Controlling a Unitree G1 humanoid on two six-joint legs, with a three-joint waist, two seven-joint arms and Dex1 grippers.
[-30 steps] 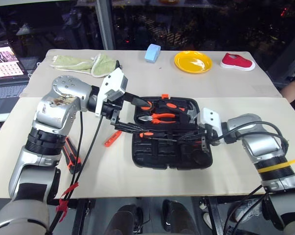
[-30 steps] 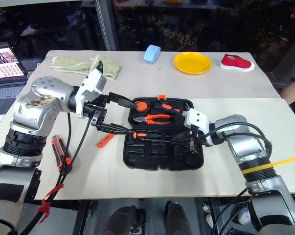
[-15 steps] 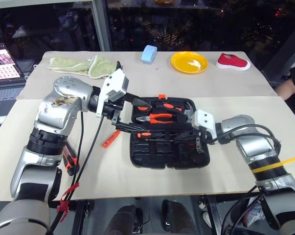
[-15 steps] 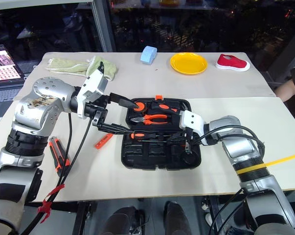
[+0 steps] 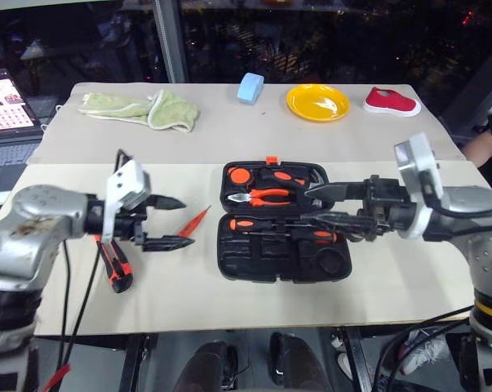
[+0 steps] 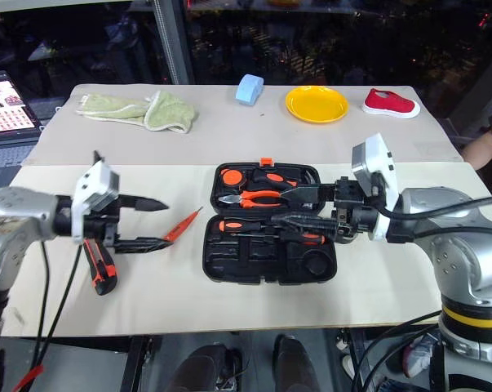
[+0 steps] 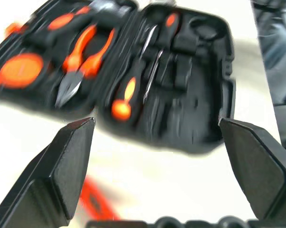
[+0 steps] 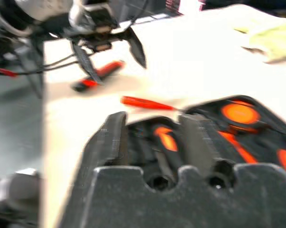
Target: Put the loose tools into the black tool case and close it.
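Note:
The black tool case point(image 5: 254, 261) lies open in the middle of the table. Its far half holds orange-handled pliers point(image 5: 263, 196). Its near half holds two black-and-orange screwdrivers point(image 5: 258, 225), and a round black shape point(image 5: 331, 261) sits in its corner slot. A slim orange tester screwdriver point(image 5: 198, 216) lies on the table left of the case. An orange-black utility knife point(image 5: 117, 269) lies further left. My left gripper point(image 5: 188, 221) hangs open above the tester, apart from it. My right gripper point(image 5: 311, 204) is open and empty above the case's middle.
Along the table's far side lie a green cloth point(image 5: 144, 109), a blue sponge point(image 5: 251, 86), a yellow plate point(image 5: 317, 102) and a red shoe point(image 5: 392, 102). A laptop point(image 5: 5, 102) stands off the far left. A person's hand point(image 5: 482, 147) shows at the right edge.
My left arm has swung from above the case out to the left and down over the tester. My right gripper has lifted off the case's near half and opened.

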